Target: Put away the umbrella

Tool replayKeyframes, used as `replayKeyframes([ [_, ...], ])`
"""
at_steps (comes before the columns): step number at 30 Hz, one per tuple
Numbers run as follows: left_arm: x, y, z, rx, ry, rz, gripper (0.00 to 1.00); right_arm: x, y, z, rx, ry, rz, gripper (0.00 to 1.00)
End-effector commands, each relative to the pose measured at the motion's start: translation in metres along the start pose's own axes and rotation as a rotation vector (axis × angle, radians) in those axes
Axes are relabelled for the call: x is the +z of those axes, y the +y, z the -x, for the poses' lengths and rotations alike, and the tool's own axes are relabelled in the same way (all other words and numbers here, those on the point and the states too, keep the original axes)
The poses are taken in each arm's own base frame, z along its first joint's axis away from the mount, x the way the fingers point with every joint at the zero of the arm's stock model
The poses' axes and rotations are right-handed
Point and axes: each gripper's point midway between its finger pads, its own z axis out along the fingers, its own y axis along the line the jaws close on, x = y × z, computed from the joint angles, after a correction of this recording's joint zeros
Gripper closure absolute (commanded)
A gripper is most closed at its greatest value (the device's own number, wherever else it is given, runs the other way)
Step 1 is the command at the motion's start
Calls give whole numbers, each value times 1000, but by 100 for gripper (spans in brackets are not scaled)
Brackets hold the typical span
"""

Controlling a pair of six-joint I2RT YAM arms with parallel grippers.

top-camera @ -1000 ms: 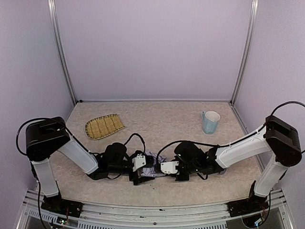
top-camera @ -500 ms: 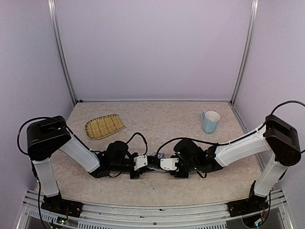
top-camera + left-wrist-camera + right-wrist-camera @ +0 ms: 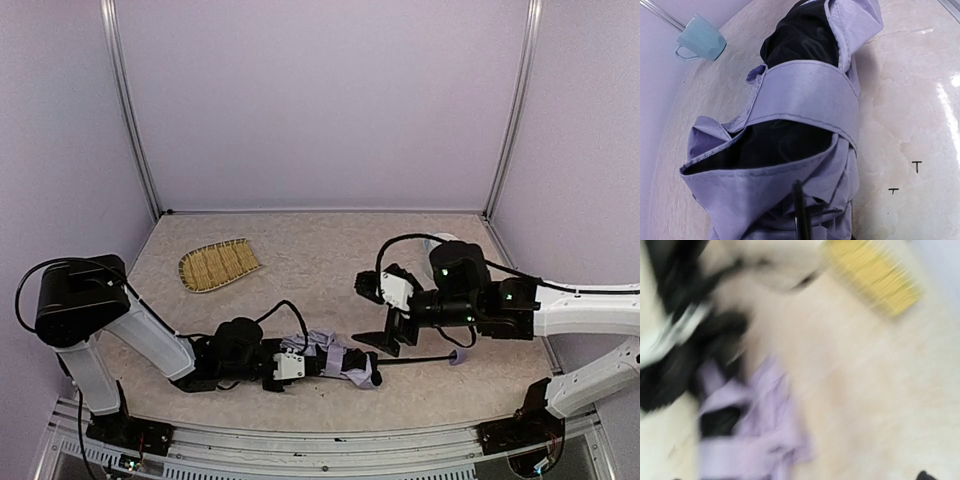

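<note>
Pale lavender-grey fabric umbrella, near centre: L gripper clamped on left end; R gripper jaws apart, just right.

**Item:** pair of six-joint arms, left arm and right arm.
**Shell:** the long links are glossy white and smoothly rounded.
**Joints:** the joint housings are bulky, boxy and matt black.
**Wrist:** each carries a small white block with dark spots on its face.
**Cables:** thin black cables loop loosely off both arms (two green lights glow on the right arm's black housings).
**Fingers:** the fingers are black and wedge-shaped.
**Bases:** the bases are black.
</note>
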Motion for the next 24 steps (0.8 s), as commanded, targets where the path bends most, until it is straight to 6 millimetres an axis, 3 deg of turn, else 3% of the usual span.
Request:
replayKeyframes([
  [1,-5,-40,-35,68,153,-128,100,-8,-57,23,235,-153,-86,0],
  [3,-5,-41,-36,76,158,-124,100,3,-75,20,299,-149,-59,3],
  [6,-5,-41,-35,88,163,-119,100,37,-99,-10,395,10,-66,45],
  [9,-5,-43,-35,86,164,-118,100,76,-99,-48,487,213,-30,51],
  [10,-5,-43,-35,89,163,-118,100,89,-99,-51,525,253,-2,53],
  [13,-5,-42,-35,98,164,-109,100,121,-71,-74,604,397,125,58],
  [16,-5,-42,-36,106,169,-107,100,137,-34,-93,652,500,257,61],
  [20,-5,-43,-36,114,169,-113,100,143,5,-113,735,602,389,61],
  [24,-5,-44,-35,112,170,-108,100,137,36,-128,830,685,502,61],
])
